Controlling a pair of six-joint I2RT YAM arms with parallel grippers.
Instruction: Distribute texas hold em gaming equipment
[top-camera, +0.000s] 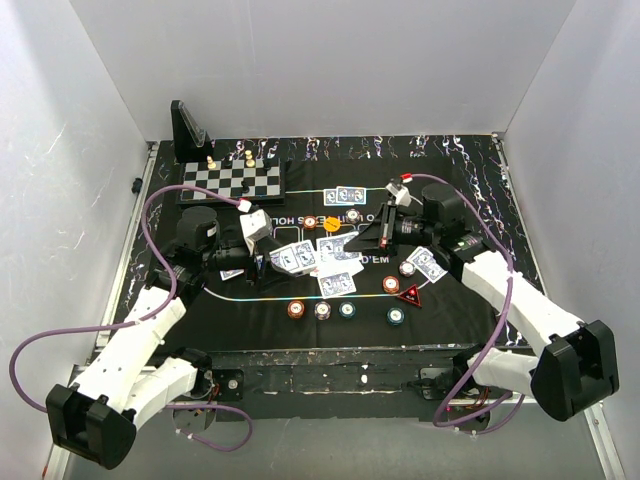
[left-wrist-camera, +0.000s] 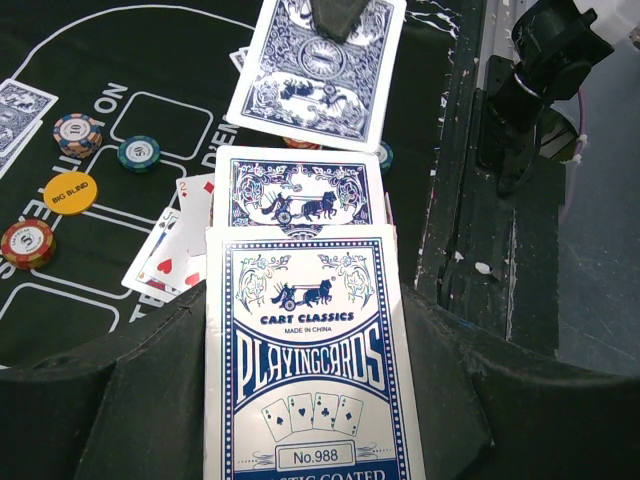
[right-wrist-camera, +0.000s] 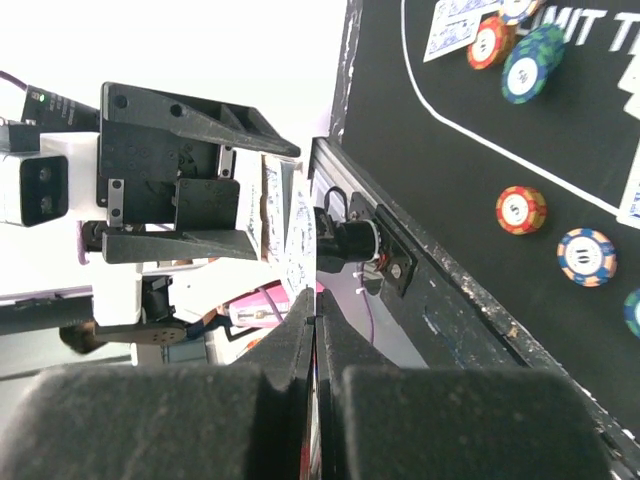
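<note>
My left gripper is shut on a blue-and-white playing card box, with a blue-backed card sticking out of its open end. My right gripper is shut on one blue-backed card, which shows edge-on in the right wrist view just beyond the box. Dealt cards lie on the black poker mat, some face up. A yellow disc, chips and a red triangular marker lie around them.
A chessboard with pieces stands at the back left, with a black stand behind it. Card pairs lie at the back centre and at the right. White walls enclose the table. The mat's front edge is close.
</note>
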